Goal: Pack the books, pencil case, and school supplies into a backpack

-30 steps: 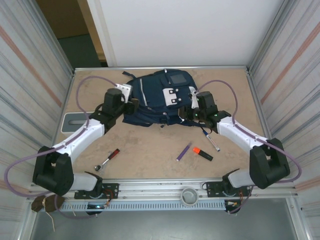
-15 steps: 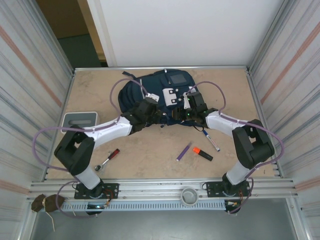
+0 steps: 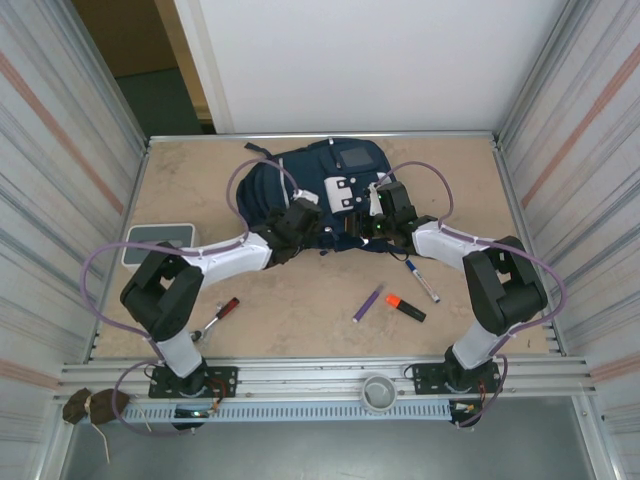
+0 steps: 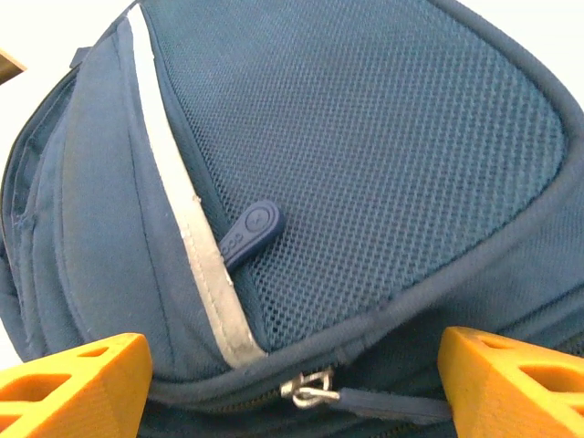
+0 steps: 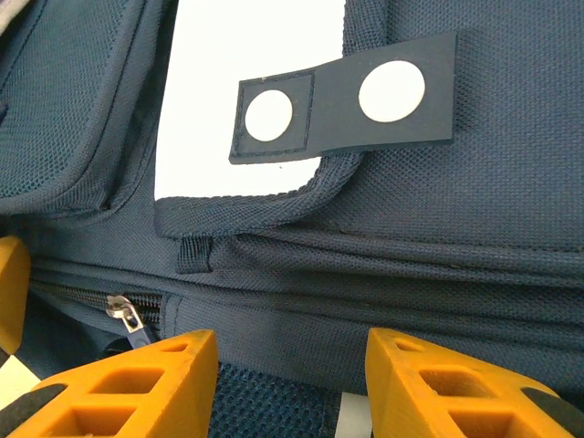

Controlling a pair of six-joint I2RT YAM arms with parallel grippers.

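Backpack (image 3: 300, 172): lying where, and why so?

Lies flat at the far middle of the table (image 3: 290, 290), front up, zipped edge turned to the near side. Seemingly laid so to bring the zip within reach of both arms. Looks closed along that edge, so needs opening before any packing.

And the left gripper (image 3: 318, 226)?

Sits at the near left edge of the bag. Keeps its fingers (image 4: 73, 383) spread wide, gripping nothing. Frames the metal zip slider (image 4: 310, 392) between them in the wrist view, with a rubber pull tab (image 4: 251, 233) farther up beside the white stripe (image 4: 203, 260). Probably lined up to take the slider.

Right gripper (image 3: 368, 230)?

Presses in at the near right edge, just below the white patch (image 5: 237, 41). Holds its fingers (image 5: 128, 383) about half apart with bag fabric between; pinched or merely touched, cannot tell. Likely there to steady the bag against a pull.

Around it?

Nearer and to the right, on bare table: white marker (image 3: 422, 281) just beside the right arm, then orange highlighter (image 3: 405, 307) and purple pen (image 3: 368, 302), well apart from the bag. Near left: red-handled tool (image 3: 217, 318), no part of the job. Far left: pale grey box (image 3: 160, 240).

In the way?

Nothing lying between pens and bag. Must count the closed zip as the real obstacle.
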